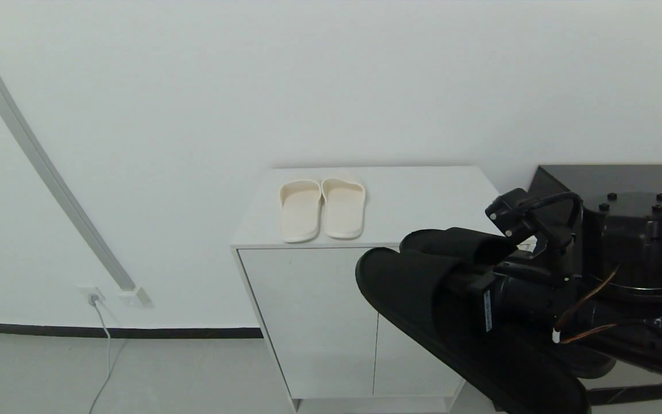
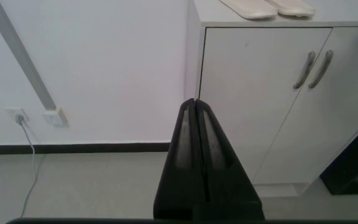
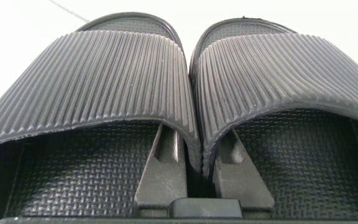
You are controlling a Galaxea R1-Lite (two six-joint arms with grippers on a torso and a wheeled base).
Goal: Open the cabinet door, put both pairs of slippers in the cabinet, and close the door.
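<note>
A pair of black slippers (image 1: pixel 423 287) hangs side by side in front of the white cabinet (image 1: pixel 308 310), held up by my right gripper (image 1: pixel 469 284). In the right wrist view, the right gripper (image 3: pixel 196 137) is shut on the black slippers (image 3: pixel 104 81), one finger inside each slipper, pinching their inner walls together. A cream pair of slippers (image 1: pixel 322 208) lies on the cabinet top, toward its left half. Both cabinet doors are closed, with two handles (image 2: pixel 313 68) at the centre seam. My left gripper (image 2: pixel 195 104) is shut with nothing in it, low and left of the cabinet (image 2: pixel 260 106).
A wall socket with a plugged cable (image 1: pixel 94 299) sits low on the wall to the left, under a slanted grey conduit (image 1: pixel 38 155). A dark table (image 1: pixel 624 175) stands right of the cabinet. Open floor (image 1: pixel 135 374) lies in front and to the left.
</note>
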